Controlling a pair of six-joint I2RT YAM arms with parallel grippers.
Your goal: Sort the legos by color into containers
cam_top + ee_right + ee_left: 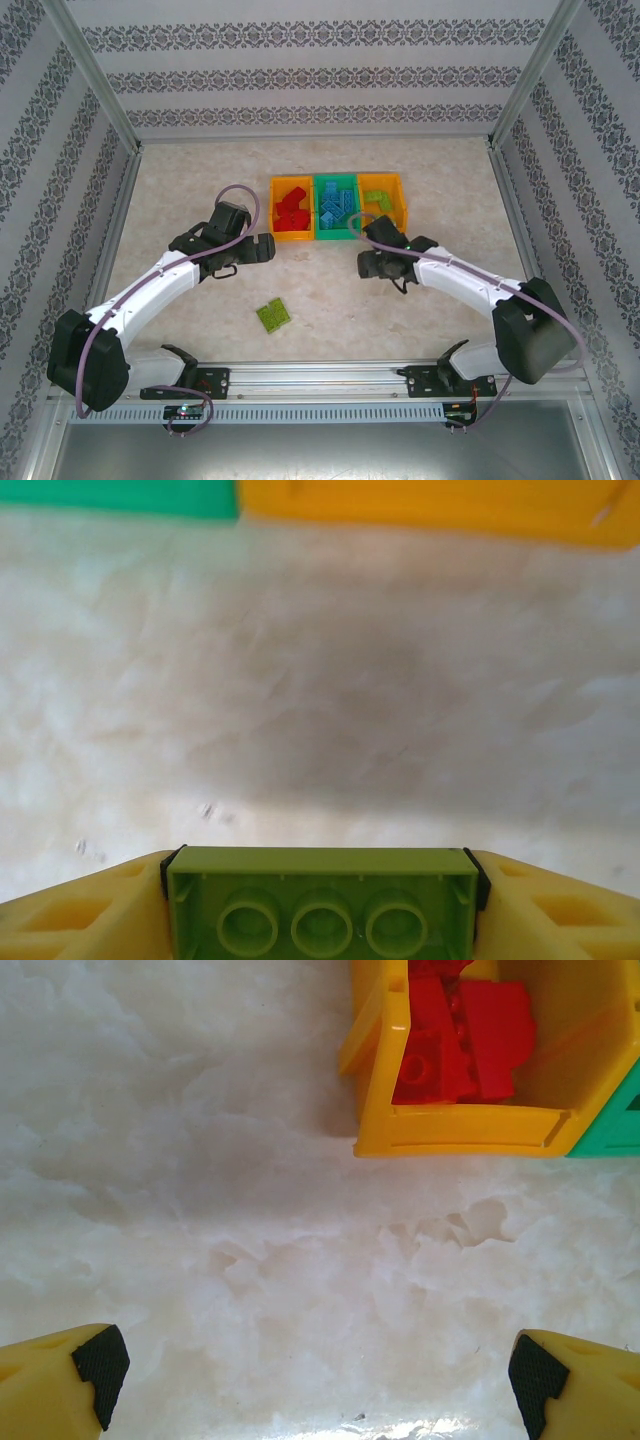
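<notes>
Lime green brick [320,910], one, its hollow underside with three round tubes facing the wrist camera, clamped crosswise between the right fingers [80,915], which press on both of its short ends; we see it held over the pale marbled bench [450,190], just short of the near walls of the bins. Left fingers [60,1380], spread wide with nothing between them, over bare bench near the front corner of the left orange bin [292,238]. Bins, three, set wall to wall in a row at the middle of the bench: left orange bin, holding red bricks [293,208]; green bin [336,237] in the centre, holding blue bricks [336,203]; right orange bin [404,200], holding a few lime bricks [377,197]. Loose lime bricks [273,315], two by our count, lying side by side and touching on the bench, well apart from the bins, nearer the arm bases and between the two arms.
</notes>
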